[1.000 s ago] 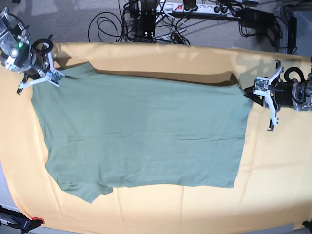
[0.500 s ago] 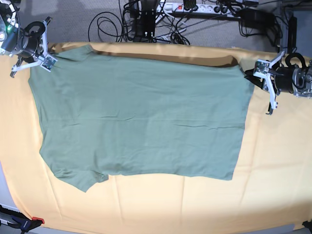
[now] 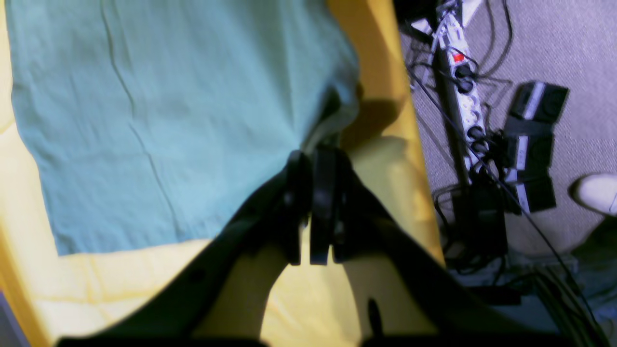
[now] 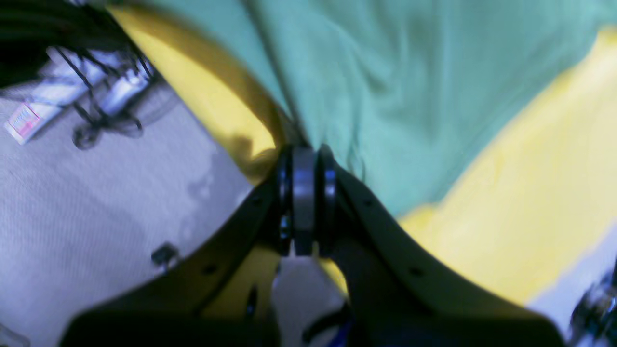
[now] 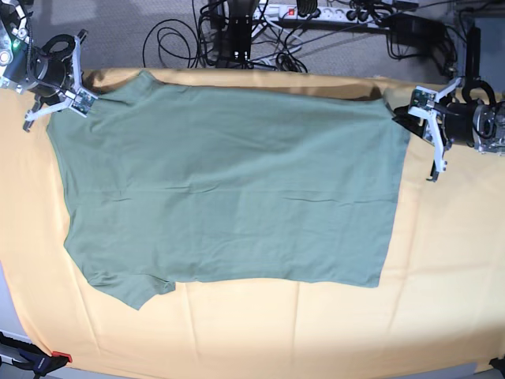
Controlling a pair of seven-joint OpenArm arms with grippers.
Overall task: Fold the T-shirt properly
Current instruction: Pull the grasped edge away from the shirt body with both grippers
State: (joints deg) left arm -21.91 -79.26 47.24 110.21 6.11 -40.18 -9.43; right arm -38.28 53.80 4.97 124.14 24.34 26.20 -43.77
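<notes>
The sage-green T-shirt is spread out with its far edge held up above the yellow-orange cloth, its bottom hem toward the right and a sleeve at the lower left. My left gripper is shut on the shirt's far right corner; in the left wrist view its fingers pinch the green fabric. My right gripper is shut on the far left shoulder edge; in the right wrist view it clamps the green cloth.
Power strips and tangled cables lie on the grey floor beyond the table's far edge. The cloth's far edge runs just behind the shirt. A red and black item sits at the lower left corner.
Both grippers have pulled the shirt's far edge further toward the back of the table. The whole shirt slid that way and the shadowed gap under its far edge now looks narrower.
</notes>
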